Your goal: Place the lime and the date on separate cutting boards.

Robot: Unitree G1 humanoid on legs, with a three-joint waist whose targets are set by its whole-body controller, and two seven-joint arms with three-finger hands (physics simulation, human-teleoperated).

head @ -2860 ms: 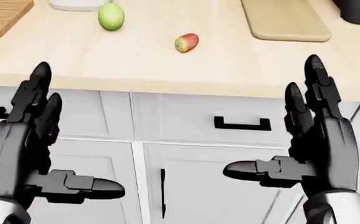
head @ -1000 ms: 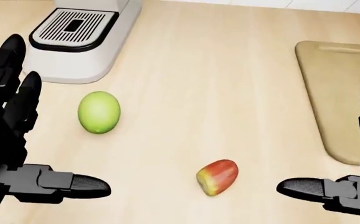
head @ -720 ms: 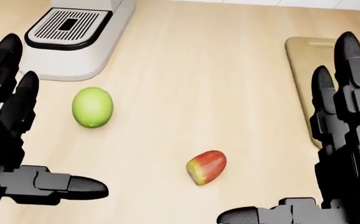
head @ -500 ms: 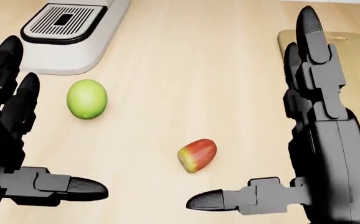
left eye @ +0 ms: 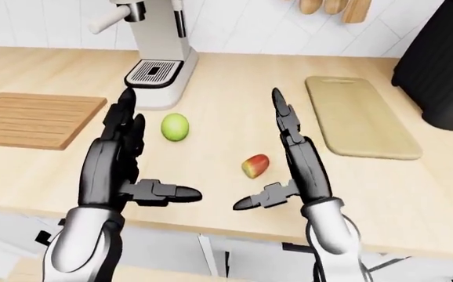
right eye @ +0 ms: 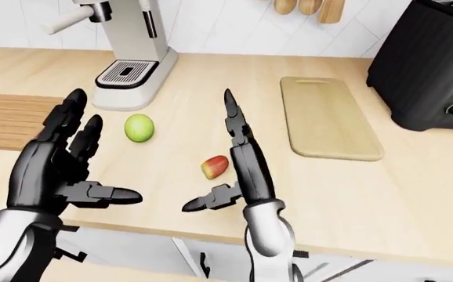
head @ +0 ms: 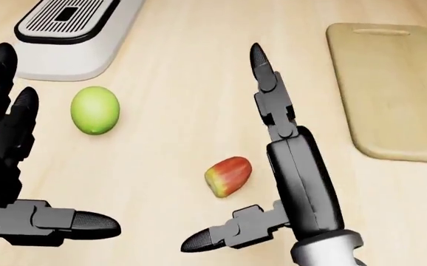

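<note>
One lime (head: pixel 94 110) and one date (head: pixel 228 175) lie on your counter (left eye: pixel 234 94), well apart, neither on a board. In the head view the lime sits at about ten o'clock from the date.

You have two cutting boards. The pale board (left eye: pixel 357 117) lies at roughly two o'clock from the date in the left-eye view, bare. The slatted brown board (left eye: pixel 37 118) lies at about nine o'clock from the lime; the right-eye view cuts off its left part.

Your right hand (head: pixel 283 172) stands just beside the date on its right, edge-on, two fingers straight toward twelve o'clock, thumb stretched out below the fruit. It is spread wide and holds nothing; whether it touches the date cannot be made out. Your left hand (left eye: pixel 121 164) hovers at about seven o'clock from the lime, fingers likewise spread and empty, thumb pointing right. The head view crops it at the left edge.

One white coffee machine (left eye: pixel 157 50) stands at twelve o'clock from the lime, its top cut off. One black appliance (right eye: pixel 430 64) sits at about two o'clock from the pale board, partly out of view. Wooden utensils (left eye: pixel 327 7) hang at the top edge; only their lower ends show, so their count is uncertain.
</note>
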